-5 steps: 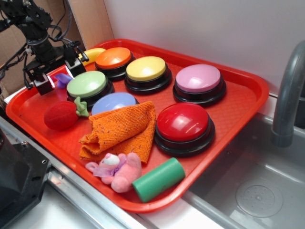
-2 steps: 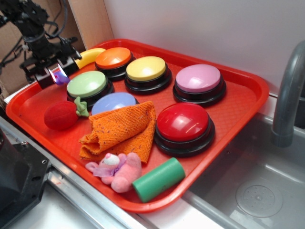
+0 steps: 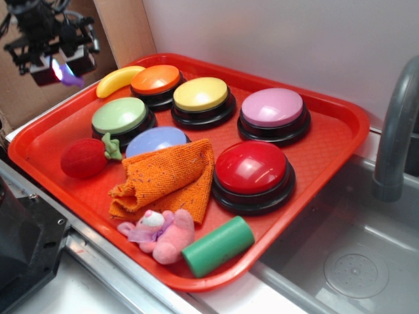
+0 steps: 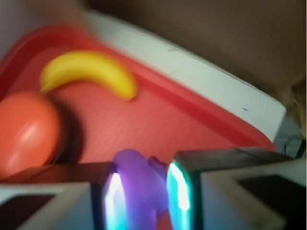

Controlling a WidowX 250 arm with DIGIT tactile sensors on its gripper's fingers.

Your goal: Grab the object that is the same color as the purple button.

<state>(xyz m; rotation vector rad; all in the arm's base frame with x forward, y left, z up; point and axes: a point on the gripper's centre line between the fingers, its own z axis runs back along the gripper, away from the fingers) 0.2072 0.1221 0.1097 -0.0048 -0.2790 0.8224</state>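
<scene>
From the outside view, the gripper (image 3: 57, 67) hangs in the air above the far left corner of the red tray (image 3: 327, 163). Its two fingers are squeezed on the little purple object (image 3: 67, 74), which is up off the tray. The yellow banana (image 3: 118, 80) lies on the tray just under and to the right of it. The purple button (image 3: 273, 108) sits near the tray's back edge — well apart from the gripper. The orange button (image 3: 154, 80) is right beside the banana.

From the wrist view, things look blurry. The object (image 4: 139, 189) sits between the two glowing fingers (image 4: 178, 191) — both touch it. The banana (image 4: 88, 72) lies on the tray (image 4: 168, 124) below, with the orange button (image 4: 26, 132) to its left.
</scene>
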